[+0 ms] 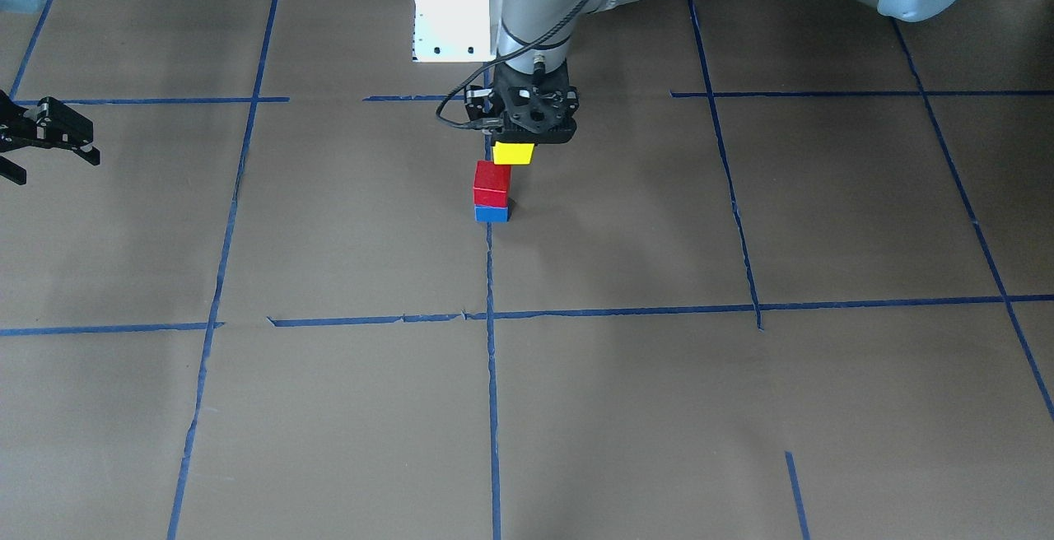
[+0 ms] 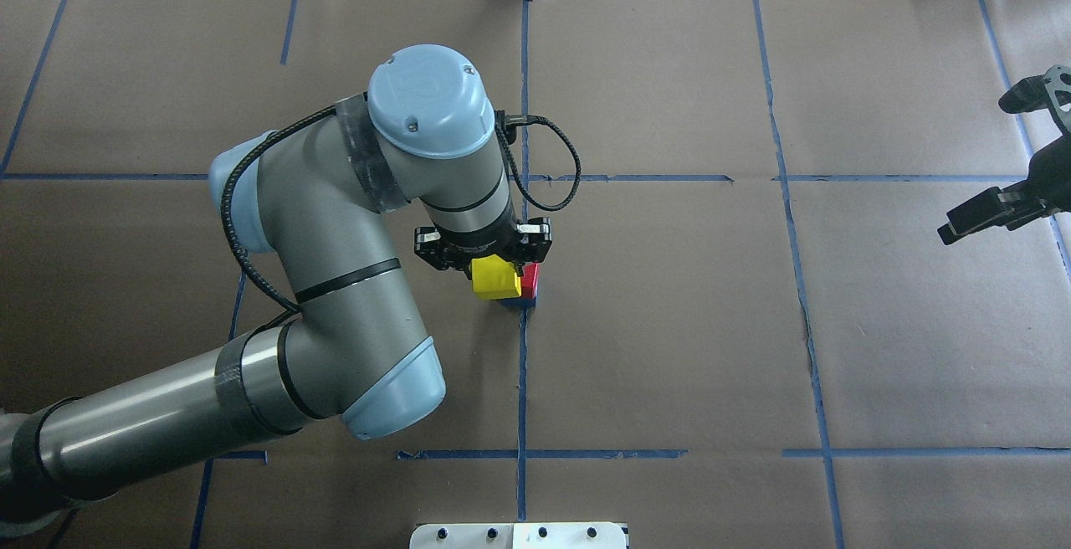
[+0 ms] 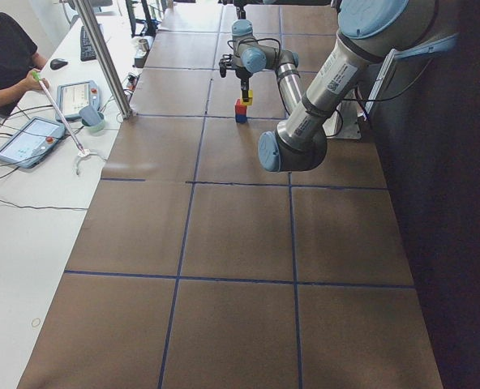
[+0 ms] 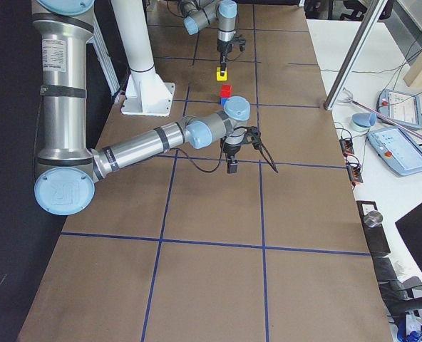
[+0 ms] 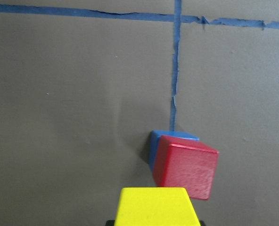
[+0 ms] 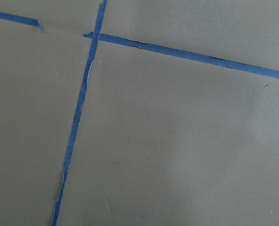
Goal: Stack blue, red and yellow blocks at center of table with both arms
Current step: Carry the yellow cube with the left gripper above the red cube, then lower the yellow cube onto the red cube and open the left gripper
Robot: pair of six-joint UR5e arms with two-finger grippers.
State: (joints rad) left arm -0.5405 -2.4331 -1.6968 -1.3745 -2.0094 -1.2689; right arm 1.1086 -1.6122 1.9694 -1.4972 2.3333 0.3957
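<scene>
Left gripper clamped on yellow, hanging just above red and offset to its left, red sits skewed on blue, bare desk all round red, right gripper spread wide, empty, well off to red's right.

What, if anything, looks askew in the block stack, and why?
The red block sits slightly twisted on the blue block, so their edges don't line up in the left wrist view. The yellow block, held in the left gripper, hangs above, off-centre, not yet placed.
</scene>
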